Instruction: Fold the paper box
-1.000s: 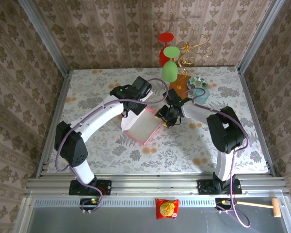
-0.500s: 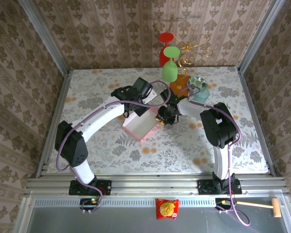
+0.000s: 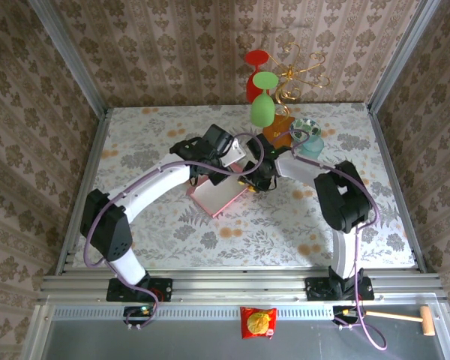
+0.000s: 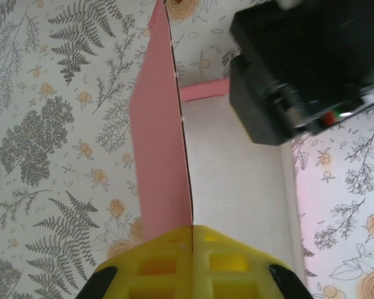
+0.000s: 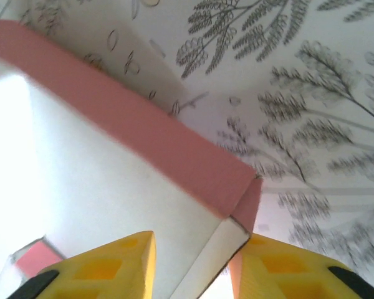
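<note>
Here the paper box (image 3: pixel 219 193) lies on the flowered surface (image 3: pixel 300 217) near the middle, between the two arms. From above, both wrists cover its far edge. In the left wrist view the left end effector (image 4: pixel 192 232) is fully closed on the top edge of one upright pink wall of the box. Its fingers are cut off by the bottom of the picture. A black part of the right arm (image 4: pixel 299 68) hides the box's far corner there. In the right wrist view the right end effector (image 5: pixel 193 242) stands partly open, with a corner wall of the box between its yellow fingers (image 5: pixel 106 265). Whether they press that wall I cannot tell, because the view is blurred.
</note>
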